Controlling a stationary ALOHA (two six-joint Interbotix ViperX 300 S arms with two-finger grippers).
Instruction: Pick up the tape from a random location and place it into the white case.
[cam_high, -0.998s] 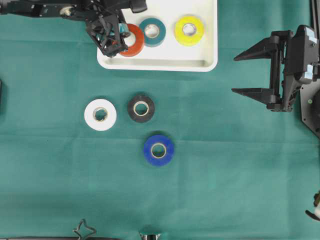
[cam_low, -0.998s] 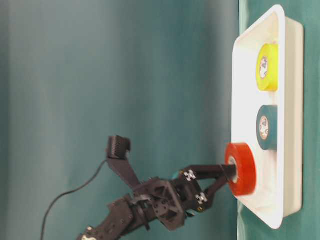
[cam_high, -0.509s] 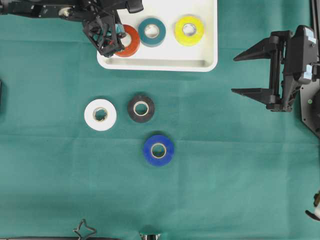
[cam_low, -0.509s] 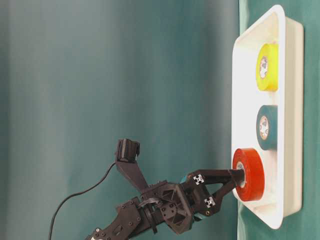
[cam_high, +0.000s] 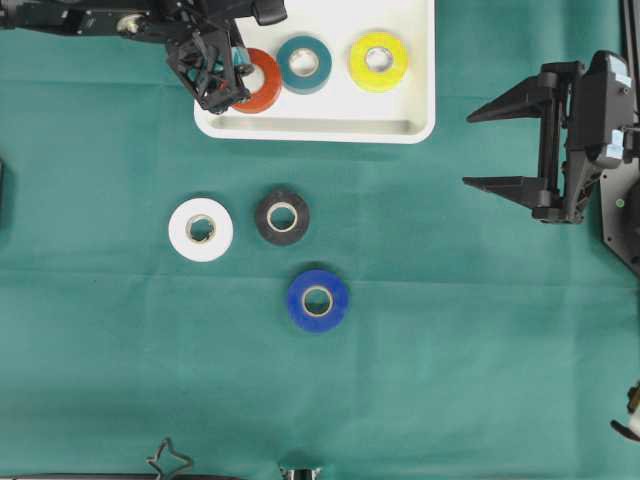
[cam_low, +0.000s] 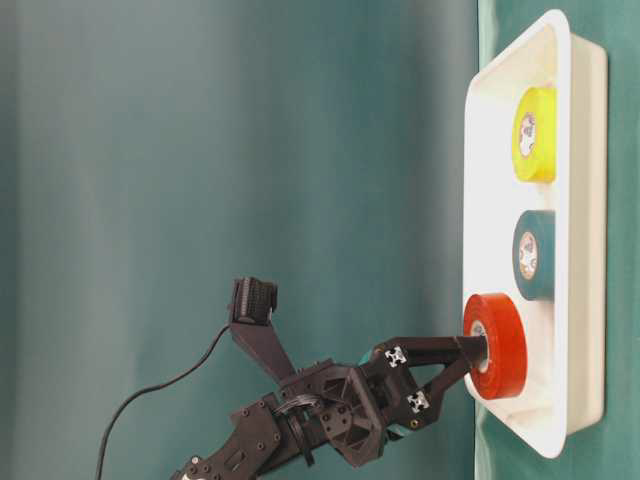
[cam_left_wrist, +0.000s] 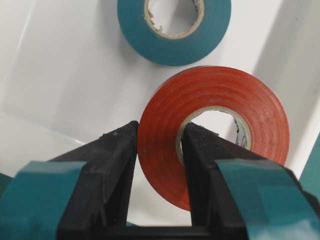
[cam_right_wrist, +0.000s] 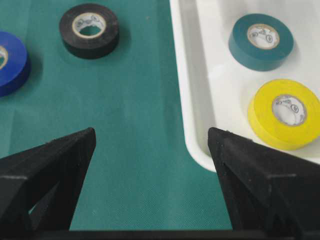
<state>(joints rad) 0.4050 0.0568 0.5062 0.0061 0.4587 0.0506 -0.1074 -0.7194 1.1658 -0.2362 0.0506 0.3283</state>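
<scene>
A red tape roll (cam_high: 263, 83) is held over the left end of the white case (cam_high: 320, 131). My left gripper (cam_high: 240, 80) is shut on it, one finger outside the roll and one inside its core. The wrist view shows the red tape (cam_left_wrist: 220, 100) pinched by its wall between the left gripper's (cam_left_wrist: 159, 132) black fingers, above the case floor (cam_left_wrist: 65, 75). At table level the red tape (cam_low: 498, 345) looks to be held above the case's (cam_low: 560, 60) floor. My right gripper (cam_high: 470, 150) stands open and empty at the right, away from the case.
A teal roll (cam_high: 304, 63) and a yellow roll (cam_high: 378, 60) lie in the case beside the red one. White (cam_high: 200, 229), black (cam_high: 282, 217) and blue (cam_high: 318, 299) rolls lie on the green cloth below the case.
My left gripper carried the red tape a little left and down toward the case floor. The right arm has not moved.
</scene>
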